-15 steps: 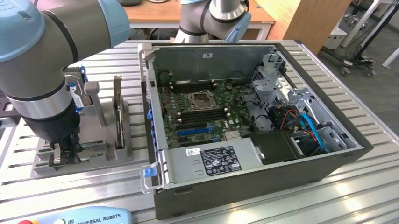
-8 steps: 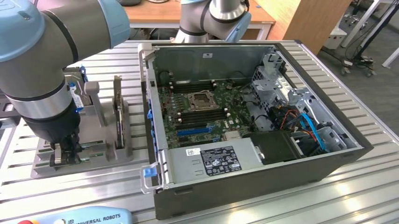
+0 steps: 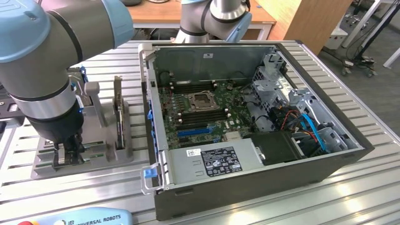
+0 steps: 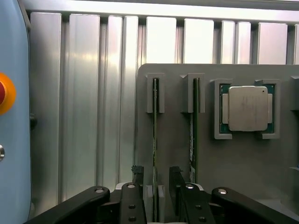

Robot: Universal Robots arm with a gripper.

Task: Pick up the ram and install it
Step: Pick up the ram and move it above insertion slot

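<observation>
Gripper (image 4: 156, 186) spread, jaws straddling the ram (image 4: 155, 130), not clamped. Ram stands on edge in the grey holder (image 4: 175, 140), beside its twin (image 4: 195, 121). Judged light, stiff, fragile; grip the flat faces along the upper edge.

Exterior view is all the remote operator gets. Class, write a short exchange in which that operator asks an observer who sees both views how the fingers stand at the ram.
Operator: In the exterior view the arm covers part of the gray fixture. Are the fingers around a ram?
Observer: Yes. The fingers are open, one on each side of the ram, with a gap on both sides.
Operator: What else is on that fixture?
Observer: A second ram stands on edge in the next slot, between the first and a silver processor.
</observation>
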